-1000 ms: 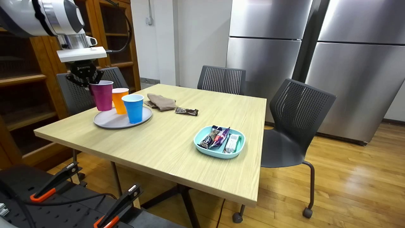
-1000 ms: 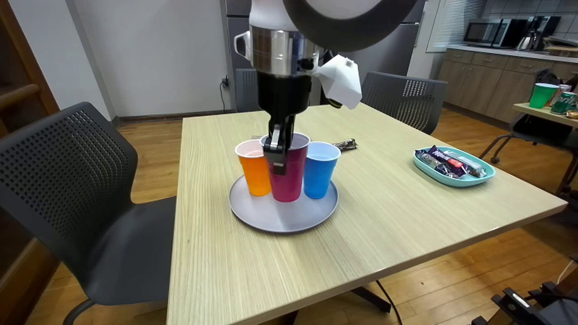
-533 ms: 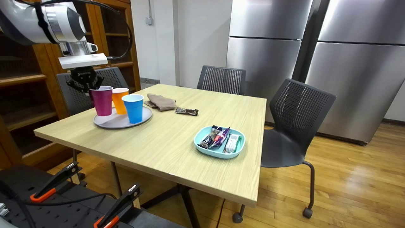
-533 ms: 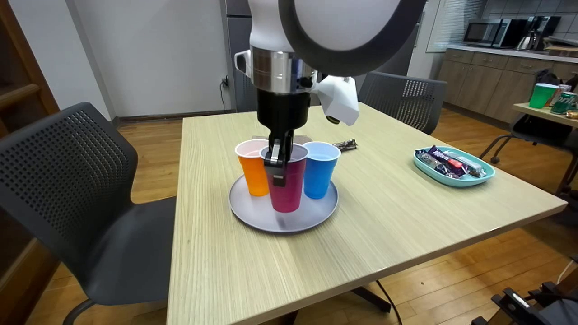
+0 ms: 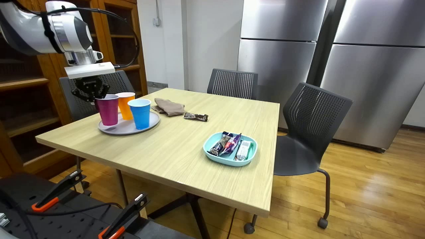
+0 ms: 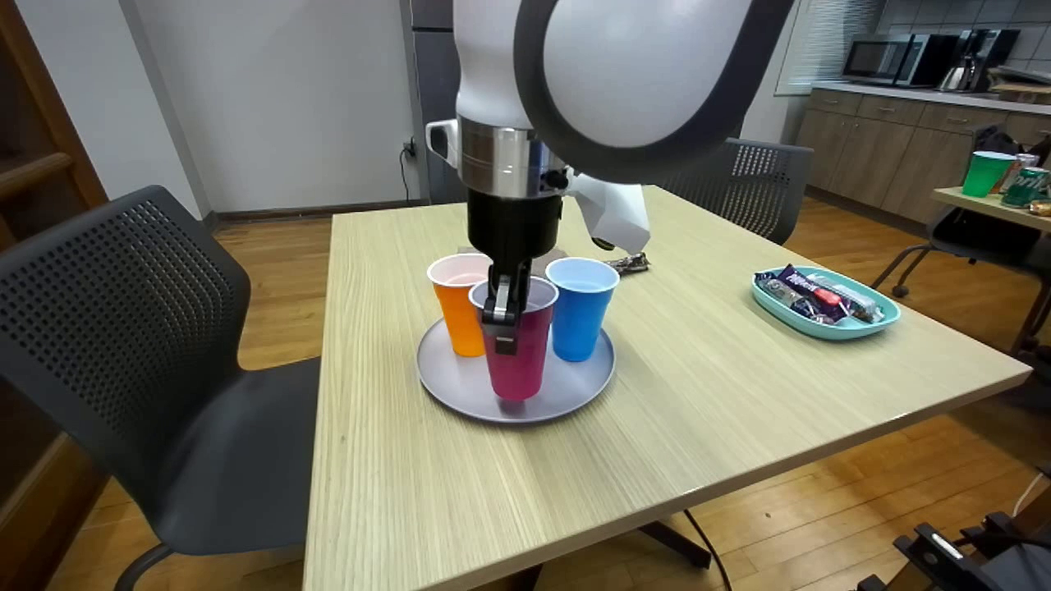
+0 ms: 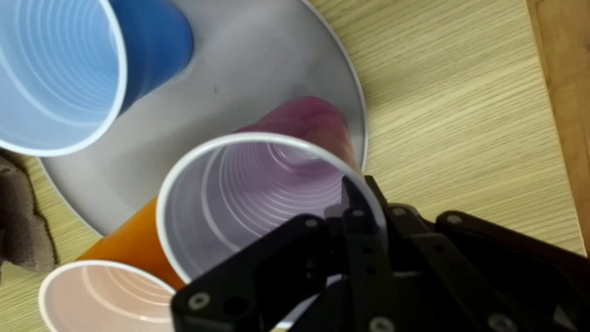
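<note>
Light wood table [image 5: 186, 146], steel fridges [image 5: 275, 66] behind. Purple cup [image 6: 530, 353] upright over the gray plate [image 6: 571, 394], near its edge; can't tell if the base touches. Gripper [image 7: 364, 196] clamped on the cup's rim, straddling the wall. My read: grip done, release not yet. Orange cup [image 6: 462, 320] and blue cup [image 6: 581, 316] already stand on the plate. Farther out: brown cloth [image 5: 170, 107], loose wrapped bar [image 5: 196, 117], teal tray [image 5: 229, 162] of bars [image 5: 230, 144].

Purple cup [image 7: 267, 184] in the gripper [image 7: 360, 190] by its rim, gray plate [image 7: 258, 50] beneath.
</note>
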`<action>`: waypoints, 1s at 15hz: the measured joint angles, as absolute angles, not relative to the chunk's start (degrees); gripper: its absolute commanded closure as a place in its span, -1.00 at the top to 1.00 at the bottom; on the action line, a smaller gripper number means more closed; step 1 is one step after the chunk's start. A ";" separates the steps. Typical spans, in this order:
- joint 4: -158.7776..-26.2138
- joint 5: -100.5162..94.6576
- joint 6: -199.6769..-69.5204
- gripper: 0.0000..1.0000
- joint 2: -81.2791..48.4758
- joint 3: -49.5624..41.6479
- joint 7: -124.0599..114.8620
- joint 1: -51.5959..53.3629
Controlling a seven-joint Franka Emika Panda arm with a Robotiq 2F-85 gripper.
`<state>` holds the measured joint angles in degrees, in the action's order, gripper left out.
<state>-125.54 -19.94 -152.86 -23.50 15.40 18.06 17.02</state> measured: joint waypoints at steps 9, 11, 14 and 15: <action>-125.54 -22.36 -154.12 -0.99 -24.65 14.89 19.53 17.04; -125.54 -22.47 -154.27 -0.99 -24.85 14.88 19.69 17.04; -125.53 -22.56 -154.35 -0.99 -25.21 14.82 20.14 17.04; -125.53 -22.56 -154.37 -0.99 -25.33 14.80 20.39 17.04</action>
<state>-125.53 -22.56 -154.37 -25.33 14.80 20.39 17.04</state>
